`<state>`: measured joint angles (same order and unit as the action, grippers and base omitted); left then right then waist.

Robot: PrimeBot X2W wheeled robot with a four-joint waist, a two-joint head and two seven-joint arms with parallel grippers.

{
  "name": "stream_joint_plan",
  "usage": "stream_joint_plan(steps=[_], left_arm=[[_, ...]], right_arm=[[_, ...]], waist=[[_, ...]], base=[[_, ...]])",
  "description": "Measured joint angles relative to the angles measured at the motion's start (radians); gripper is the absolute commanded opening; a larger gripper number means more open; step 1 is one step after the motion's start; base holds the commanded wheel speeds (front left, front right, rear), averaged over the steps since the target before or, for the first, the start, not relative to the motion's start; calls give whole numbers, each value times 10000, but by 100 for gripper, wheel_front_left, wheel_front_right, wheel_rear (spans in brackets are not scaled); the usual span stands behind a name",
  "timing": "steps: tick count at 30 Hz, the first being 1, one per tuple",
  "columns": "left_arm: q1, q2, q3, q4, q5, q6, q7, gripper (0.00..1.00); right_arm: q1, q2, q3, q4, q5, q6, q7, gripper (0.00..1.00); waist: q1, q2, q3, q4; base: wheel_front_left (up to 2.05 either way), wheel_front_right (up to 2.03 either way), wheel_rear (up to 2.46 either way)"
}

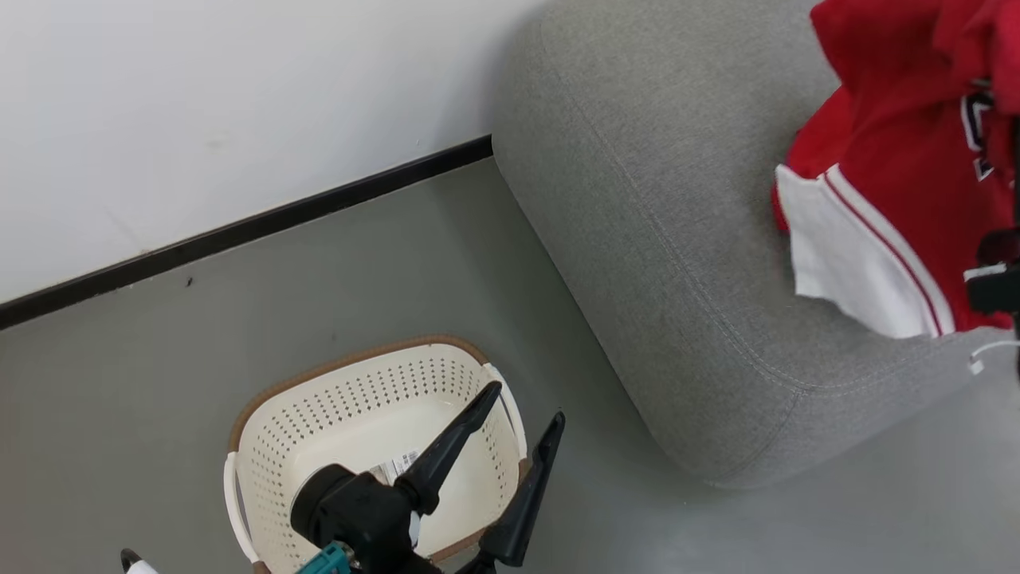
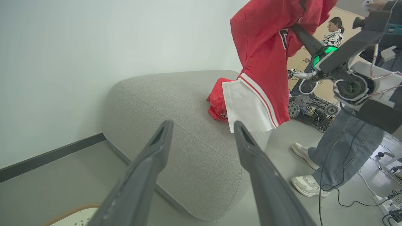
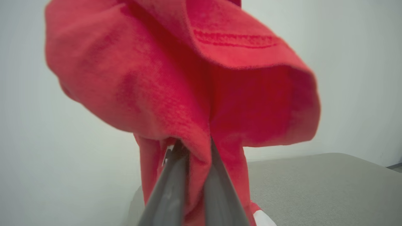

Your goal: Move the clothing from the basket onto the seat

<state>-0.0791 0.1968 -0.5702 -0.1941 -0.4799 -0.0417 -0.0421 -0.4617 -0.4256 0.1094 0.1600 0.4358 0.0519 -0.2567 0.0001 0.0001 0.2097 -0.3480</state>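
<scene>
My right gripper (image 3: 194,147) is shut on a fold of the red clothing (image 3: 176,78), which hangs above the grey seat (image 1: 653,199). Its white striped hem (image 1: 853,255) dangles over the cushion. In the left wrist view this garment (image 2: 263,47) hangs beside a second crumpled red piece (image 2: 216,102) that lies on the seat (image 2: 176,103). The cream basket (image 1: 279,446) stands on the floor at lower left, with just a label sticker (image 1: 398,466) showing on its bottom. My left gripper (image 1: 529,401) hovers open above the basket's right rim, with nothing between its fingers.
A person in jeans and white shoes (image 2: 342,150) stands to the right of the seat, with cables (image 2: 339,194) on the floor around their feet. Behind them are a wheeled machine (image 2: 311,106) and a second person (image 2: 334,31). A white wall with black skirting (image 1: 239,231) runs behind the basket.
</scene>
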Motion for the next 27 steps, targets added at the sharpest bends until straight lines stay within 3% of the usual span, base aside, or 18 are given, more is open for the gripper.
stream_joint_plan(steps=[6, 18, 23, 27], left_arm=[[-105, 236, 0, -94, 105, -27, 232, 100], [-128, 909, 368, -924, 372, 65, 662, 100], [-99, 1081, 445, -1231, 374, 82, 780, 100], [-101, 1212, 640, -1536, 374, 165, 943, 100]], right_arm=[[-1254, -522, -805, 938, 132, -46, 0, 0], [-1906, -1515, -2088, 2606, 23, -882, -2, 0], [-1895, -1465, -2153, 3198, 27, -1047, 0, 0], [-1865, -802, -1889, 3417, 38, -1062, 0, 0]], waist=[[0, 0, 417, 322], [1, 1, 1511, 913], [1, 1, 1986, 1032], [0, 1, 2487, 1119]], base=[[0, 0, 0], [0, 0, 0], [0, 0, 0], [0, 0, 0]])
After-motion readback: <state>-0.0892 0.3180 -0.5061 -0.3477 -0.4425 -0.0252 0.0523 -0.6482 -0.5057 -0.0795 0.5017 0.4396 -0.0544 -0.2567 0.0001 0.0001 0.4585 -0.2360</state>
